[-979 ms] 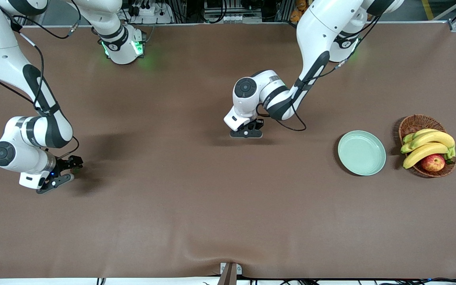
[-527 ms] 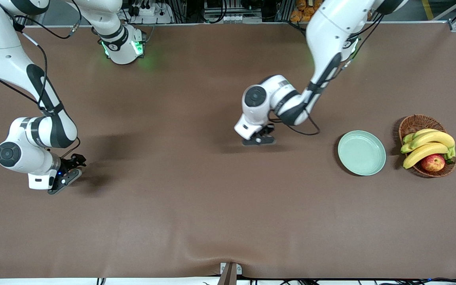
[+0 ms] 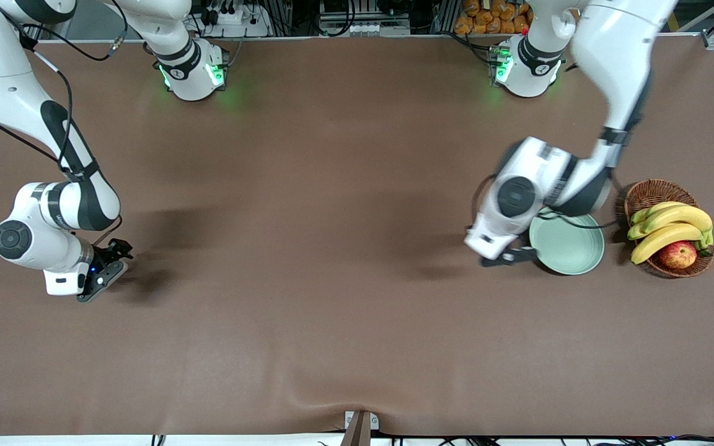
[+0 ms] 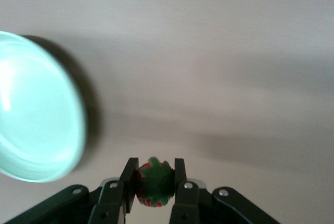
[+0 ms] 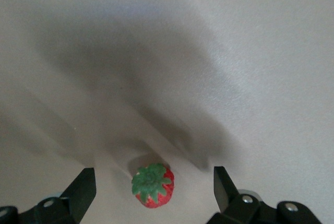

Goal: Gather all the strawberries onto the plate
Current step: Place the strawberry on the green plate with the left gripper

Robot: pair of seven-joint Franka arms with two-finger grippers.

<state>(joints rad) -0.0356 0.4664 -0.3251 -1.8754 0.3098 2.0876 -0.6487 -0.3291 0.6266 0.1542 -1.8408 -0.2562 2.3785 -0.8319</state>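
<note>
We note the left hand (image 4: 154, 192) clamped on a small red strawberry with a dark green cap (image 4: 154, 183), hanging just short of the rim of the round, pale mint-green plate (image 3: 571, 251) toward the left arm's end of the brown surface (image 3: 307, 322). The plate looks empty in both views. To finish this step well, we judge the hand should travel on until the berry sits over the plate's middle, come low, and only then part its fingers, so the berry cannot roll over the shallow rim.

The right hand (image 5: 154, 195) stands spread wide low over the surface at the right arm's end, with a second small red strawberry (image 5: 153, 185) lying on the surface between its fingers, untouched. We see no third berry in any view.

The brown wicker basket (image 3: 657, 189) holding yellow bananas (image 3: 673, 226) and a red-yellow apple (image 3: 678, 254) sits just beside the plate.

Against the frame of a second ago: the left hand has swept from mid-surface across to the plate's edge. The right hand has shifted only slightly.
</note>
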